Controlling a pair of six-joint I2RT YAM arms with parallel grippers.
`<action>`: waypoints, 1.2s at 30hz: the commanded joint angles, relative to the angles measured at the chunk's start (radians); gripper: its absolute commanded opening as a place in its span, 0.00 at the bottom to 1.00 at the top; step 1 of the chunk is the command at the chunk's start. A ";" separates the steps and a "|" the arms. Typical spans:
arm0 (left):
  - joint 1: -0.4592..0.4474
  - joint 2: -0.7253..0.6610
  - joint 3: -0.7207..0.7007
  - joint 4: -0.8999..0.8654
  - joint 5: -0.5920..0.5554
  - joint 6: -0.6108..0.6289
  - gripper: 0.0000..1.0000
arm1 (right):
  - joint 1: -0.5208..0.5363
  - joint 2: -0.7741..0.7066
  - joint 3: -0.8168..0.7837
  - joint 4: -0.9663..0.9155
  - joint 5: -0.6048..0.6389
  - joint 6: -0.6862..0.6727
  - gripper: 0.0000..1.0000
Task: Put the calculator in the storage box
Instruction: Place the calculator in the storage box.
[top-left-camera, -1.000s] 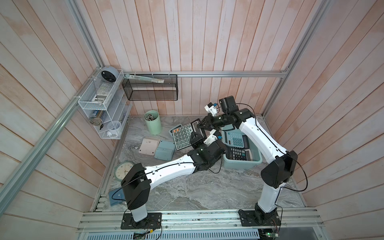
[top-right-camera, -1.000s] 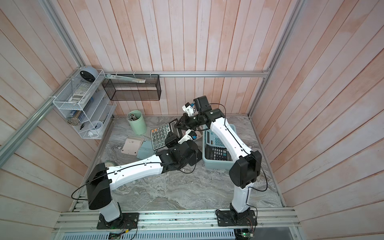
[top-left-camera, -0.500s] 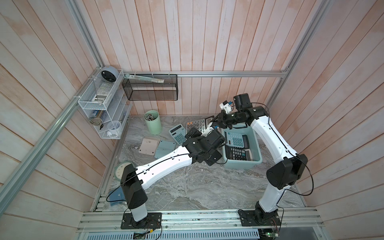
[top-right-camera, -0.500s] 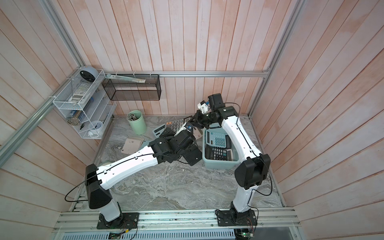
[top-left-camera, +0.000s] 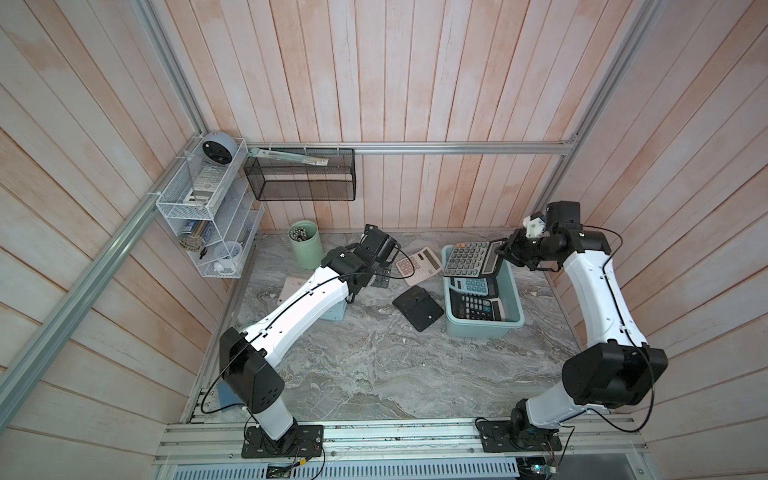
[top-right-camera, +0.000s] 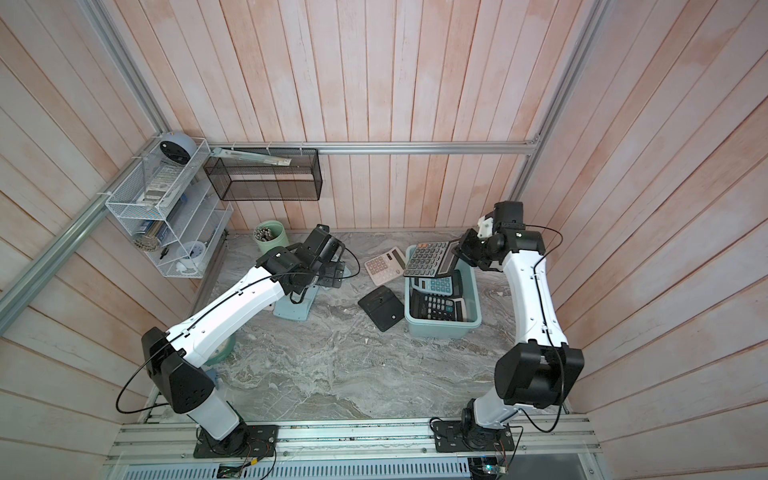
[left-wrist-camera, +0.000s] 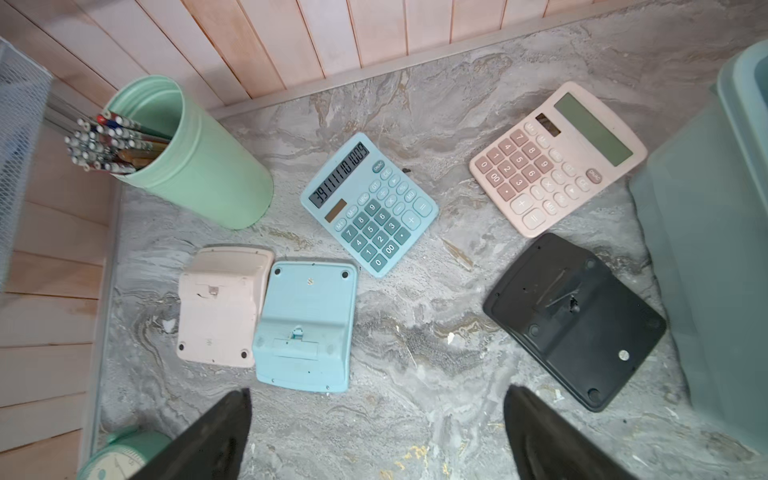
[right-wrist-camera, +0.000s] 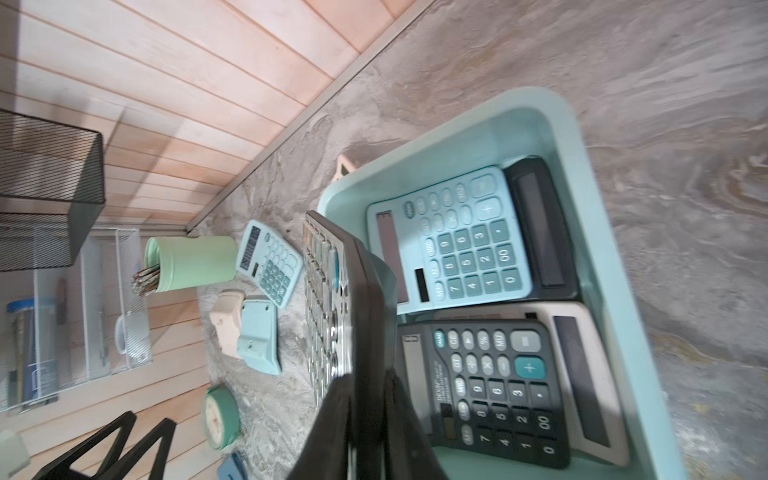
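**Calculator held over the box, free end overhanging the rim**

My right gripper is clamped on the display end of the grey-keyed calculator, holding it in the air above the far end of the storage box. My left gripper hangs over the desk with its jaws wide apart and empty.

Risk: the key end reaches out past the box's left rim. Released here, that end could land on the rim and tip the unit out onto the desk. The pinch is at one edge only, so the body could sag or pivot. Calculators already cover the box floor, so it would rest on them and might slide.

Orientation: key face up, display toward my right arm, long axis across the box, parallel to the units inside.
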 joint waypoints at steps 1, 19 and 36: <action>0.019 -0.012 -0.012 -0.005 0.088 -0.050 1.00 | -0.022 0.005 -0.002 0.057 0.053 -0.045 0.00; 0.060 0.012 -0.016 -0.007 0.121 -0.035 1.00 | -0.023 0.247 0.080 0.088 0.038 -0.171 0.00; 0.075 0.034 -0.001 -0.003 0.152 -0.049 1.00 | -0.028 0.110 0.052 -0.148 0.079 -0.293 0.00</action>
